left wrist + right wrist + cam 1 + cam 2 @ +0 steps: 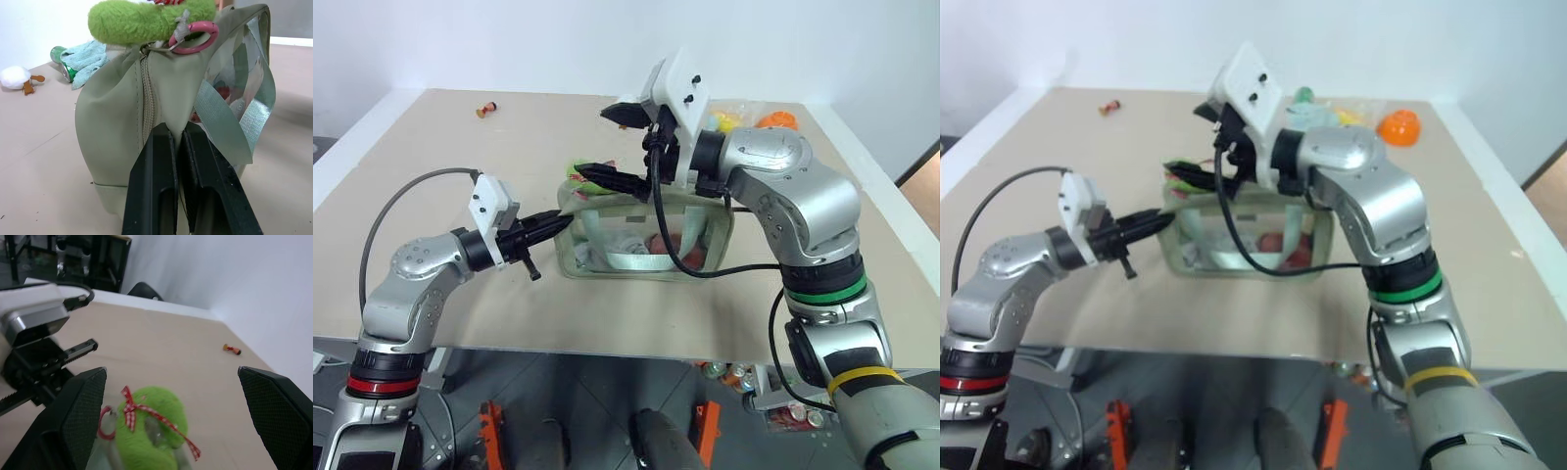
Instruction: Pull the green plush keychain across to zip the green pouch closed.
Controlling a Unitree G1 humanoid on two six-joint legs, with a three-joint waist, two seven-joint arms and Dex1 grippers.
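2 grippers are working mid-frame: left gripper (551, 224) is pinching the green pouch (646, 257); right gripper (176, 421) is hovering spread over the green plush keychain (156, 431).

left tool (182, 147) pinching green pouch (117, 132) end | green plush keychain (142, 22) on top

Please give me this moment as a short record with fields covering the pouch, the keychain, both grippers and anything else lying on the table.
pouch: green pouch upright mid-table, contents visible through its clear side
keychain: green plush keychain on top at the pouch's left end, with a red checked ribbon and pink ring
left gripper: left gripper shut, pinching the pouch's end fabric beside the zipper
right gripper: right gripper open wide above the keychain, holding nothing
other items: small red-and-yellow toy at far left; orange object at far right
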